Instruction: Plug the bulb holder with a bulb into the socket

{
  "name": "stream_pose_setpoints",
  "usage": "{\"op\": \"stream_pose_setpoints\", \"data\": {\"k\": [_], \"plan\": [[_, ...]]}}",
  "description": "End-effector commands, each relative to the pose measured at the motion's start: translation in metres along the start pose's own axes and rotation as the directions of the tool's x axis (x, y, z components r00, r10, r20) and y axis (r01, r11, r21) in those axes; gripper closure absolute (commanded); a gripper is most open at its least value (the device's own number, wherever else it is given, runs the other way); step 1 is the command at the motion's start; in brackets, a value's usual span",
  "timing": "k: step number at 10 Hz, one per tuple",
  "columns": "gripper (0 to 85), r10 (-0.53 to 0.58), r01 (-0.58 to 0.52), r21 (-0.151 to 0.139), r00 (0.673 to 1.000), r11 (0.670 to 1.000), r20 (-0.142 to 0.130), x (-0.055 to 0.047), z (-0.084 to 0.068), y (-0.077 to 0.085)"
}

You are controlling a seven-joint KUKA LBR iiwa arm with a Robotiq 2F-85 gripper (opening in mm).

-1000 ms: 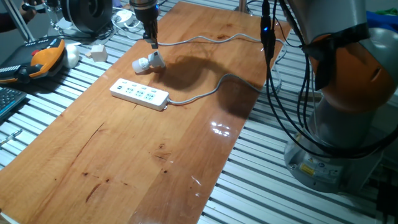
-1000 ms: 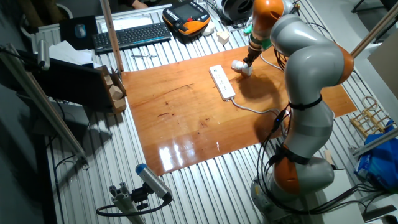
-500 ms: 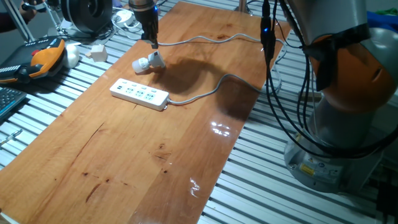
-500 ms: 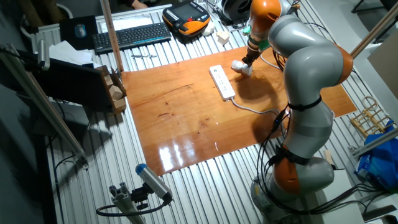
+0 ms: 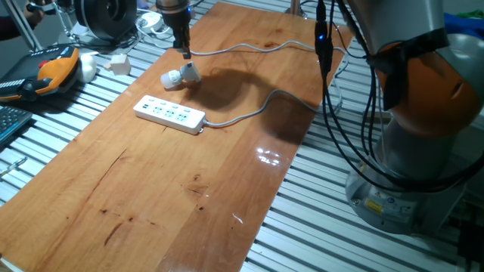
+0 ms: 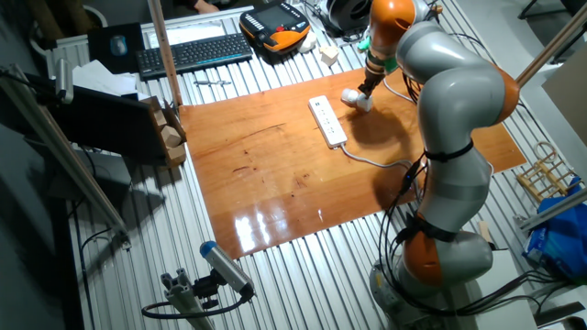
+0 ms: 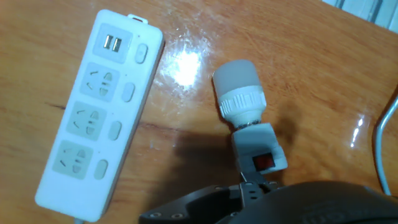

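- my hand [image 5: 187, 54] is above the plug end of the bulb holder [image 7: 247, 124]; can't tell if it's gripping
- light, fragile bulb, so I'd grab the stiff plug body
- power strip [image 7: 98, 112] lies beside it on the surface [image 5: 174, 189]

- In the hand view we lose the plug end of the small white bulb holder with its round white bulb [image 7: 247, 118] behind the dark gripper [image 7: 249, 190] body; whether the fingers meet on it we cannot tell.
- The long flat white power strip [image 7: 95, 109] ends just inside the bottom edge there, cable end in view.
- In both fixed views the gripper's [image 5: 186, 53] fingertips are too small for us to judge.
- The orange-and-black handheld controller [image 5: 51, 69] is cut by the left edge.
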State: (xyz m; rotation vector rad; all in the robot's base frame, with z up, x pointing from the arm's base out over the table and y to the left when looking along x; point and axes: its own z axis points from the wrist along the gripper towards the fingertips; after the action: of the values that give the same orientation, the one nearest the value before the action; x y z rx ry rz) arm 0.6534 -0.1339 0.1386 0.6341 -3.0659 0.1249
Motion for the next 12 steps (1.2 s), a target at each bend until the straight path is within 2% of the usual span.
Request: {"op": "stream_pose_setpoints", "data": {"k": [1, 4, 6, 9, 12], "plan": [[85.0, 0.001, -0.001, 0.0, 1.0, 1.0, 0.0, -0.002, 0.001, -0.002], [85.0, 0.008, -0.008, 0.017, 1.0, 1.0, -0.012, -0.006, 0.001, -0.009], [85.0, 0.018, -0.018, -0.003, 1.0, 1.0, 0.0, -0.011, 0.002, -0.012], [85.0, 0.03, -0.03, -0.008, 1.0, 1.0, -0.003, -0.021, -0.009, -0.019], [85.0, 0.039, -0.039, 0.003, 0.999, 0.999, 0.003, -0.023, -0.009, -0.021]]}}
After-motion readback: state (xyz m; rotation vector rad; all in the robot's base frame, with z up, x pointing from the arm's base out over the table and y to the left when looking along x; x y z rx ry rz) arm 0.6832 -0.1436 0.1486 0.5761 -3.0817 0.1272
